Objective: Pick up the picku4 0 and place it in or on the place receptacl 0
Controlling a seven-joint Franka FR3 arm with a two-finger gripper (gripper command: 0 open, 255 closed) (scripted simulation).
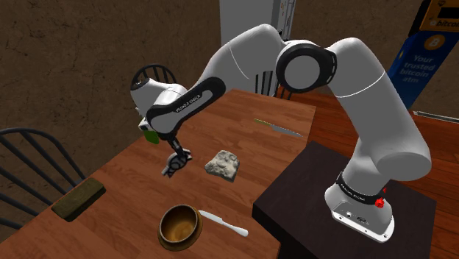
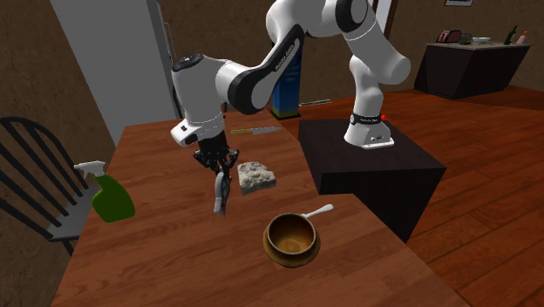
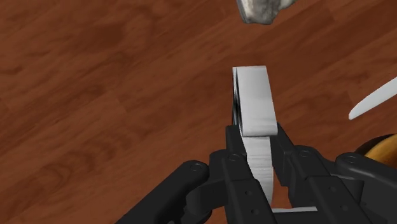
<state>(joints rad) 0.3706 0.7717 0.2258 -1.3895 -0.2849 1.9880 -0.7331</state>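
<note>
Table (image 1: pixel 110 173): bowl (image 1: pixel 180 225) near the shoulder view's lower edge, utensil (image 1: pixel 223 222) just right of it. Lump (image 1: pixel 222 164) behind the bowl; knife (image 1: pixel 278 129) farther back. Gripper (image 1: pixel 173 165) over the table left of the lump, strip (image 2: pixel 221 199) between its fingers.

In the wrist view the fingers (image 3: pixel 235 159) of the gripper (image 3: pixel 257 137) cover the lower part of the flat white thing (image 3: pixel 254 102) they clasp; what it is I cannot tell. The grey lump (image 3: pixel 259 9) is cut by the picture's edge, and so are the white utensil (image 3: pixel 374 102) and the brown bowl (image 3: pixel 380 147). In the shoulder view the arm (image 1: pixel 184 103) hides most of the green bottle (image 1: pixel 151 135) at the table's (image 1: pixel 125 184) edge, and the chair (image 1: pixel 29 158) beside the table is cut off at the picture's left.
</note>
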